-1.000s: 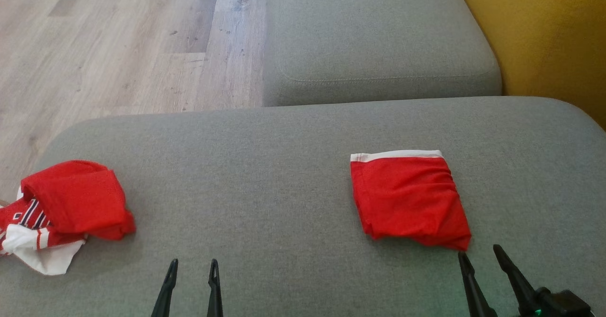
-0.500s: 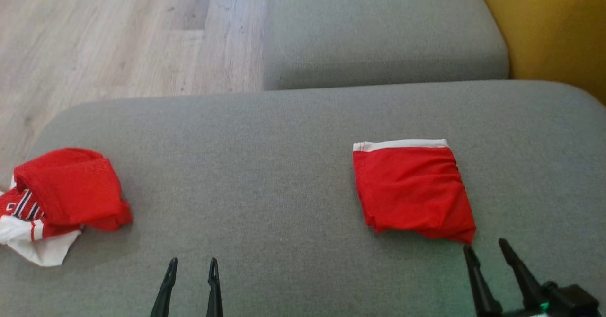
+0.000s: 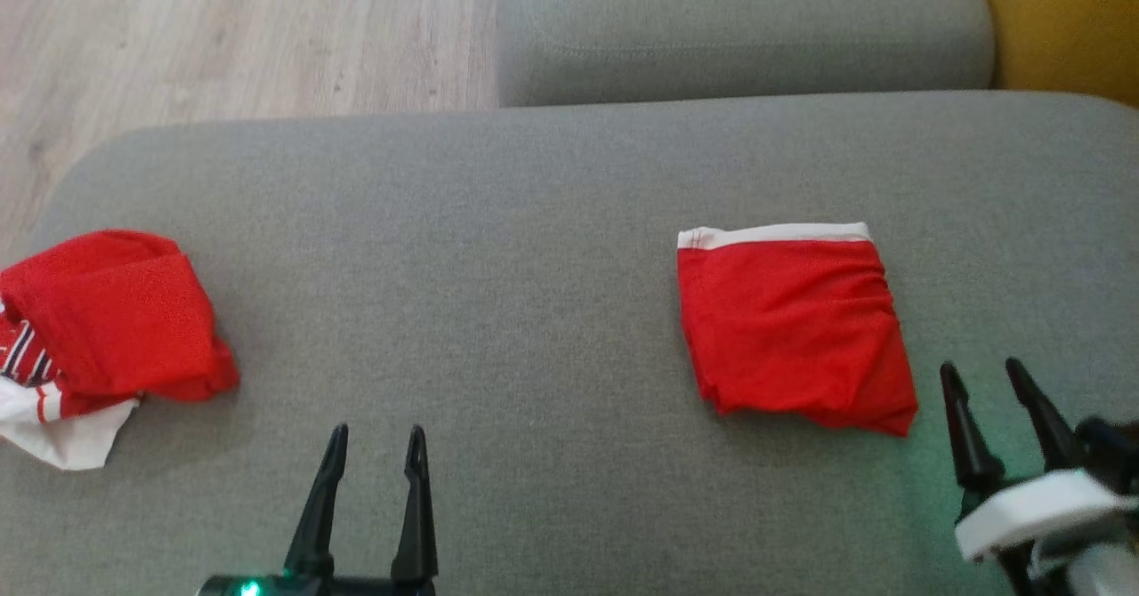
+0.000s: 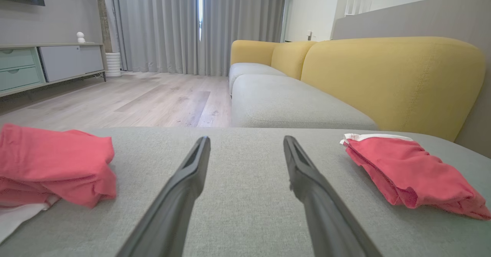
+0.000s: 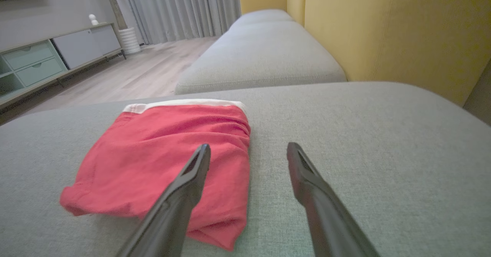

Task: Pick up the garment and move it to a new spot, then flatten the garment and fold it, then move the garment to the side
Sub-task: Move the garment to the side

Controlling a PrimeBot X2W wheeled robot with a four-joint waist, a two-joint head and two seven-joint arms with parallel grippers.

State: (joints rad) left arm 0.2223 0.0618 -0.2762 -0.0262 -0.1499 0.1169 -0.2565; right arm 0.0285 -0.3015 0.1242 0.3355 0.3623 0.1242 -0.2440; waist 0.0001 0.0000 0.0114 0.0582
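While both grippers hang low over the grey seat cushion (image 3: pixel 534 222) with fingers spread and empty, the folded red shorts (image 3: pixel 792 329) lie right of centre in the head view, touching neither. Right gripper (image 3: pixel 981 366) sits just beside their lower right corner. Left gripper (image 3: pixel 376 431) is well apart, nearer the crumpled clothes pile (image 3: pixel 107 329) at the left edge. Long axis runs top to bottom, white waistband (image 3: pixel 774 235) uppermost. Bare cushion lies right and centre. Judgement: right arm suits the sideways move.
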